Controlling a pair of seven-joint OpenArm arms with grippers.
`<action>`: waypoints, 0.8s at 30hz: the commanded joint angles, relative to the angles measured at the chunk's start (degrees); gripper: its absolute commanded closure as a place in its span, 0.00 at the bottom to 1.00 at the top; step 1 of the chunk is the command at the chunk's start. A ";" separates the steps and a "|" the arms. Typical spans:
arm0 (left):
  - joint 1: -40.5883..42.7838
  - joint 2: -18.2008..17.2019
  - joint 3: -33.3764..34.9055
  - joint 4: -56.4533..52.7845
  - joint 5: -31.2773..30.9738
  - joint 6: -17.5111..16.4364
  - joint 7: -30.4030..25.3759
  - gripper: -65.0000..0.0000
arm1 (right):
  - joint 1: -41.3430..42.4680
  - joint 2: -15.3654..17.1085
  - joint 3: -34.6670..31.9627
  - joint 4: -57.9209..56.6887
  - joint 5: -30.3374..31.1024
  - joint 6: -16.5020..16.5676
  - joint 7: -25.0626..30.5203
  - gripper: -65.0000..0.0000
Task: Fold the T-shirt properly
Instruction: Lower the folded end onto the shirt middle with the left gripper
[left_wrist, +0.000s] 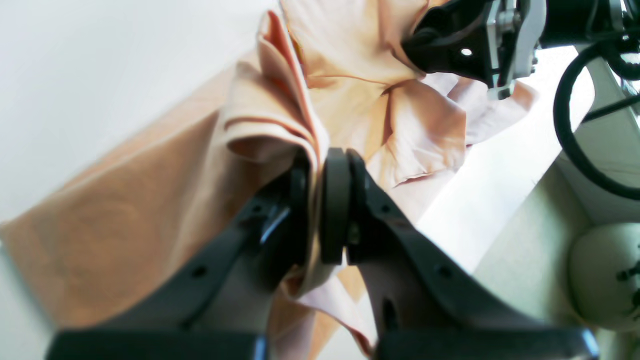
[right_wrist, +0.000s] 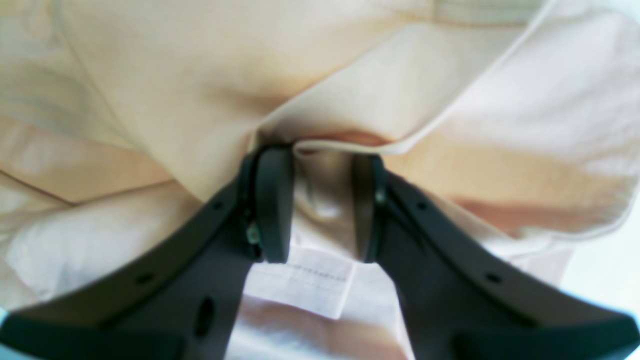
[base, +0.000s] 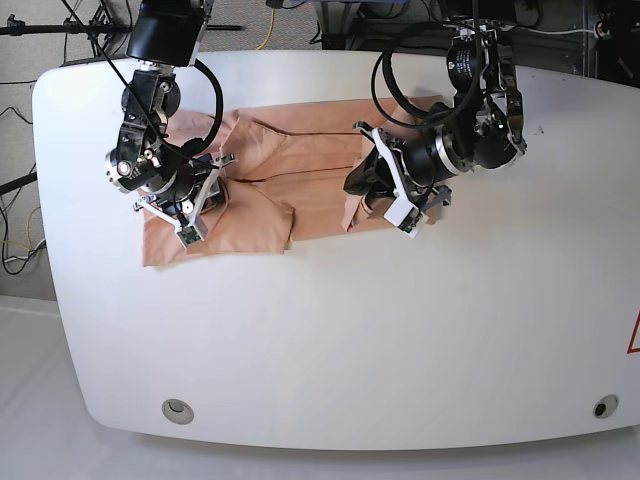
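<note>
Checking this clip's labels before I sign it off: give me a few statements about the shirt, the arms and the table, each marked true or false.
1. The left gripper is pinched shut on a fold of the T-shirt. True.
2. The T-shirt hangs over the table's front edge. False: it lies wholly on the white table, toward the far side.
3. The right gripper has cloth between its fingers. True.
4. The T-shirt is blue. False: it is salmon pink.
5. Both arms are lifted far from the T-shirt. False: both are down at it.

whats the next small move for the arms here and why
Probably carry both pinched edges across together. The left gripper is shut on a bunched fold of the T-shirt, the right gripper also straddles a fold, and the shirt lies only partly folded on the table.
</note>
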 joint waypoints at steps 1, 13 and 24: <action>-1.22 0.73 0.70 0.64 -1.63 -0.03 -1.34 1.00 | 0.60 0.38 -0.14 0.66 0.32 -0.05 -0.17 0.69; -1.16 0.98 1.75 -1.29 -1.65 -0.48 -1.90 1.00 | 0.49 0.37 -0.08 0.84 0.23 -0.05 -0.20 0.69; -2.58 1.54 2.06 -4.67 -1.39 -1.07 -2.83 0.86 | 0.32 0.41 -0.23 0.81 0.16 -0.05 -0.23 0.69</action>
